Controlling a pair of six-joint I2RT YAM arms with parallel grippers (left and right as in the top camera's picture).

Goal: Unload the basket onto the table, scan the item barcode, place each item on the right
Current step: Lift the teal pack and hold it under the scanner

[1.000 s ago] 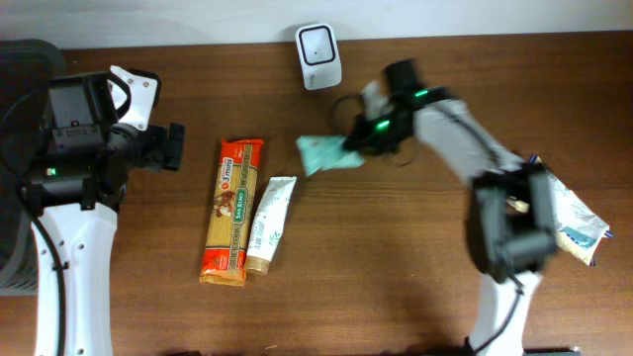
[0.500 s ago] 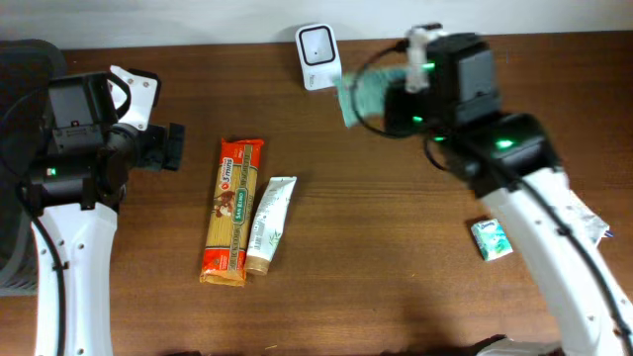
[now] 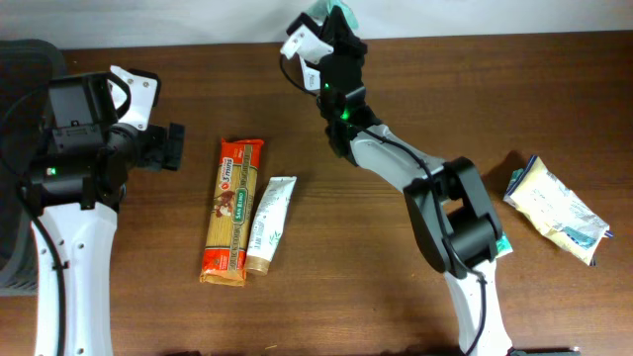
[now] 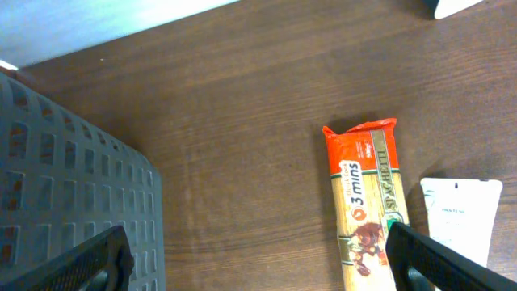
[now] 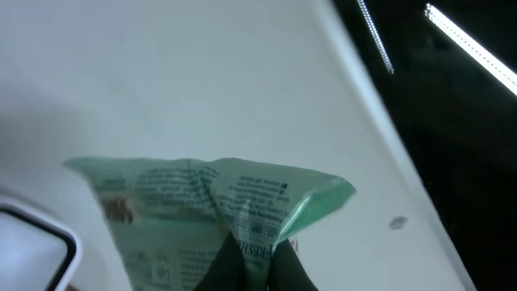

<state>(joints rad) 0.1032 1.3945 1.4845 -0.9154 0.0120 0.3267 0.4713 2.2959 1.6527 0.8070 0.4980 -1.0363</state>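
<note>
Right end effector (image 5: 252, 267) clamped on green packet (image 5: 202, 206) by scanner (image 5: 28, 250); left end effector (image 3: 176, 146) spread, near spaghetti pack (image 3: 233, 210)

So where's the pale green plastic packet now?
The pale green plastic packet is pinched in the right gripper at the far edge of the table, top centre of the overhead view. The right wrist view shows a white scanner beside it.

Crumpled green packet (image 5: 186, 202), small print facing camera
</note>
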